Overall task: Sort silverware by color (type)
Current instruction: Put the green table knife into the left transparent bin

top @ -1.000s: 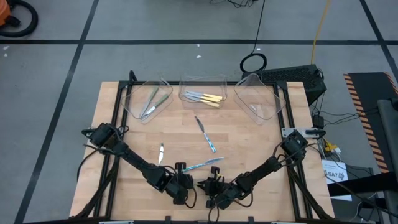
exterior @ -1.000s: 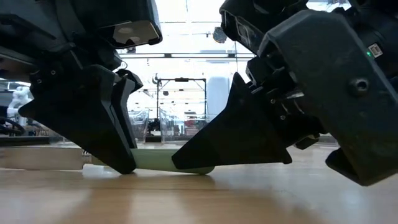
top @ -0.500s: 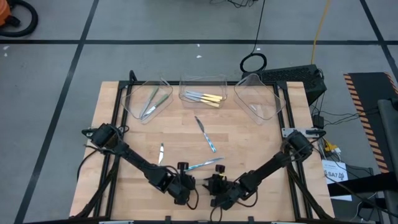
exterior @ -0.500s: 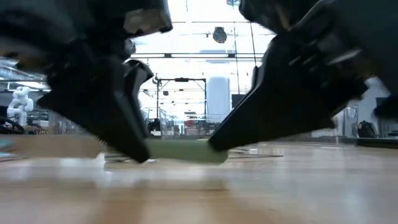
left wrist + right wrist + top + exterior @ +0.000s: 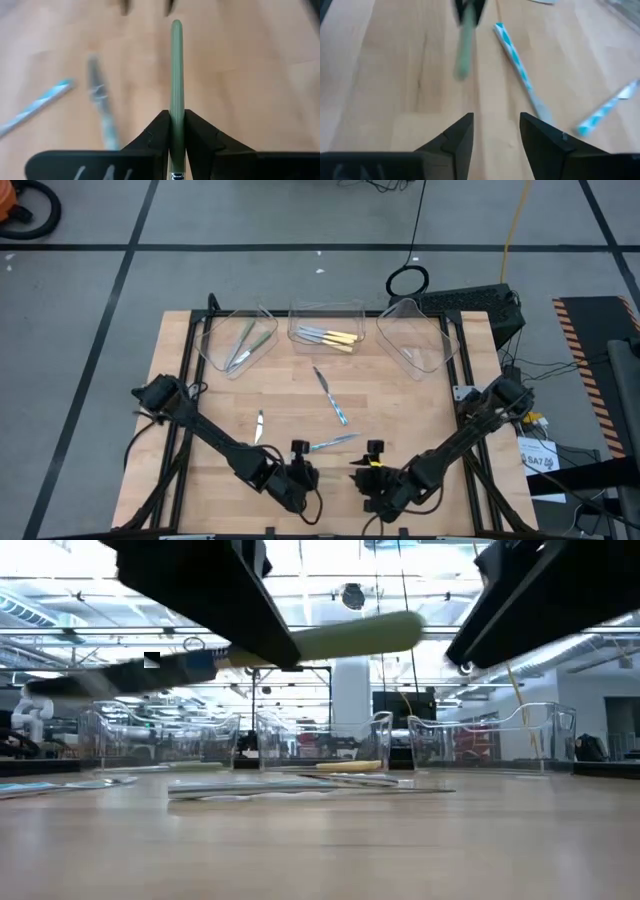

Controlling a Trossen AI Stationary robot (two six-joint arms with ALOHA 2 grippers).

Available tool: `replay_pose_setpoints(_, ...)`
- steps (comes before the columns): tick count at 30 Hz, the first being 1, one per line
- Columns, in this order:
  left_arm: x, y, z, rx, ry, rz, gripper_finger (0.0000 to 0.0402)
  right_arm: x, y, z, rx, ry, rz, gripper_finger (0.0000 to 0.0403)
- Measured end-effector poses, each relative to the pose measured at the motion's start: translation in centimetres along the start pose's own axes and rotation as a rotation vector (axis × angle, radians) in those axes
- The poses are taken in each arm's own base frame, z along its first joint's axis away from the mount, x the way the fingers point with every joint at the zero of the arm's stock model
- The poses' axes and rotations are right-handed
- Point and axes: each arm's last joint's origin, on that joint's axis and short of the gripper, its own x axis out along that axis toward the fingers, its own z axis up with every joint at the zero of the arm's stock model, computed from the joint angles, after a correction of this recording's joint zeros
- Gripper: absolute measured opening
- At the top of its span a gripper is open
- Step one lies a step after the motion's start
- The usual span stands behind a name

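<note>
My left gripper (image 5: 176, 114) is shut on a green-handled utensil (image 5: 360, 635) of the silverware, above the table near its front edge. My right gripper (image 5: 496, 119) stands open and empty just to the right (image 5: 368, 462), facing the handle's free end (image 5: 463, 55). Three light-blue utensils (image 5: 331, 395) (image 5: 330, 443) (image 5: 259, 426) lie flat on the wood. Green-handled pieces lie in the left clear tray (image 5: 238, 340). Yellow-handled pieces lie in the middle tray (image 5: 326, 328). My left gripper pinches the green handle (image 5: 176, 107) between its two fingers, toward the handle's metal-end side. The handle runs on forward past the fingertips, in line with them. The utensil is lifted clear of the table and lies about level, its free end pointing toward the right arm.
The right clear tray (image 5: 415, 342) at the back holds nothing I can see. The three trays line the table's far edge. Bare wood lies between the loose light-blue utensils and the trays.
Both grippers have risen from the table. My right gripper has let go of the green handle's end and drawn off toward the table's right edge. My left gripper has kept its hold, and the utensil, flat on the wood before, now hangs clear of it.
</note>
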Motion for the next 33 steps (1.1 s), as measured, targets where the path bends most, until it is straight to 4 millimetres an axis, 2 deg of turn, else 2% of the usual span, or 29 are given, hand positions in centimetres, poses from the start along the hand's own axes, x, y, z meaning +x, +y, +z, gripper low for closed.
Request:
replay_pose_setpoints(6, -3.8, 2.4, 1.4, -0.048, -0.063, 0.129, 0.0048, -2.0, -0.4, -0.1, -0.05, 0.018, 0.004, 0.0155)
replay_pose_setpoints(13, -8.5, 6.3, 3.7, -0.094, -0.188, 0.174, 0.0049, -1.6, -0.3, -0.7, -0.128, 0.041, -0.006, 0.0155)
replay_pose_setpoints(17, -10.5, 9.1, 4.0, -0.115, -0.206, 0.24, 0.0049, -1.4, -0.4, -1.3, -0.141, 0.053, -0.013, 0.0155)
replay_pose_setpoints(25, -12.6, 15.0, 2.8, -0.17, -0.091, 0.453, 0.0049, -0.7, -0.7, -2.8, -0.155, 0.065, -0.026, 0.0155)
replay_pose_setpoints(33, -12.8, 19.6, 1.4, -0.229, 0.041, 0.57, 0.0049, -0.3, -1.1, -3.5, -0.155, 0.066, -0.059, 0.0155)
